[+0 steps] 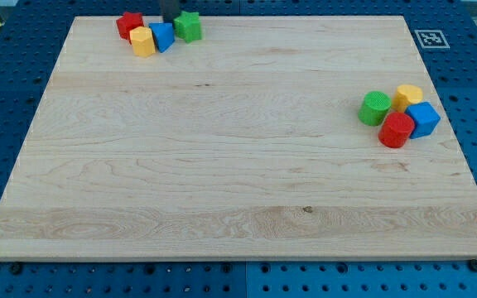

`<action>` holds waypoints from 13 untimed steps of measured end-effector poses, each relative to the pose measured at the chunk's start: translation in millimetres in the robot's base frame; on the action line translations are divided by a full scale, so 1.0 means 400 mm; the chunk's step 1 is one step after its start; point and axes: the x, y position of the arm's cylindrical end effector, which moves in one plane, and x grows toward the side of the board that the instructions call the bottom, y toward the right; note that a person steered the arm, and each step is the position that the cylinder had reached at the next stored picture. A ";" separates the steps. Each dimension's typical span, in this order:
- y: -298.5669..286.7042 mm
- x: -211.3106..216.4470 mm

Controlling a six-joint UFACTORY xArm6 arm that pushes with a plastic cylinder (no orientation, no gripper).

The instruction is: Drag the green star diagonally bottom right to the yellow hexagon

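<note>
The green star (189,26) lies near the board's top edge, at the right end of a cluster of blocks in the view's upper left. My tip (171,21) comes down from the top edge just left of the star, between it and a blue block (162,36); whether it touches the star cannot be told. The yellow hexagon (407,97) lies far off at the view's right, in a second cluster.
A red block (128,24) and a yellow block (142,40) sit left of the blue one. Around the hexagon lie a green block (375,108), a blue cube (424,119) and a red block (397,130). A black-and-white marker (429,38) sits at the board's top right corner.
</note>
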 end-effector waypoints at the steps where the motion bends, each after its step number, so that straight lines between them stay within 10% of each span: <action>1: 0.124 0.026; 6: 0.700 0.116; 11: 0.562 0.339; 13: 0.128 0.342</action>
